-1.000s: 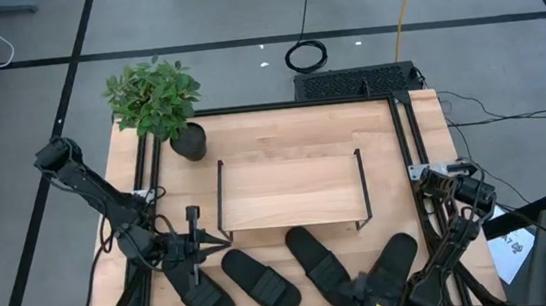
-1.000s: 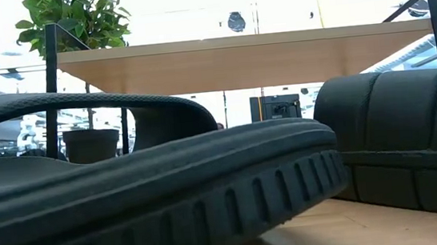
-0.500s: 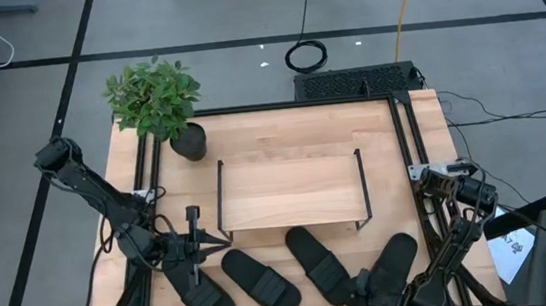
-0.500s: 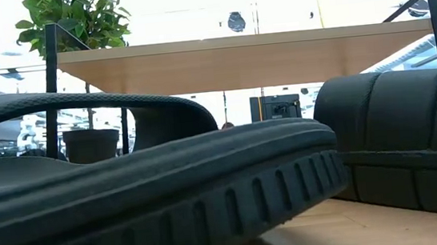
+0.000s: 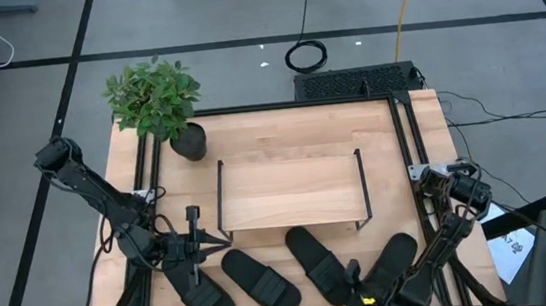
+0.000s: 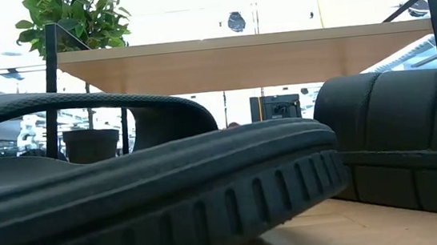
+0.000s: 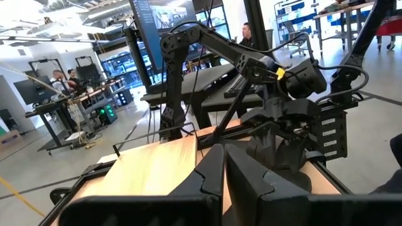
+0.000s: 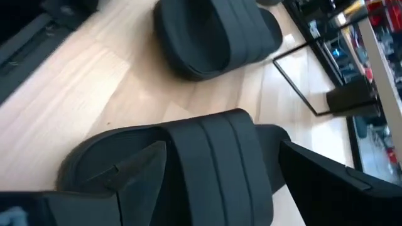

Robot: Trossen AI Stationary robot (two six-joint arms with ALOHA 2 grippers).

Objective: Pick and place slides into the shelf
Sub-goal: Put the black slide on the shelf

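From above, we see four black slides in a row along the near edge of the table [image 5: 281, 132], in front of the empty shelf [image 5: 292, 188]. The left gripper [image 5: 194, 243] hangs clenched on nothing beside the leftmost slide [image 5: 198, 295]. The right gripper [image 5: 359, 290] stands spread wide between the third slide [image 5: 319, 262] and the rightmost slide [image 5: 396, 260], gripping neither.

At table height, a ribbed rubber sole [image 6: 170, 199] fills the foreground; we judge these slides light, flexible and grippy.

The left wrist view shows people at benches in the workshop beyond.

The right wrist view frames a broad strap [image 8: 217, 160] between its fingers [image 8: 135, 164]; we judge that strap the best hold. The wood looks smooth.
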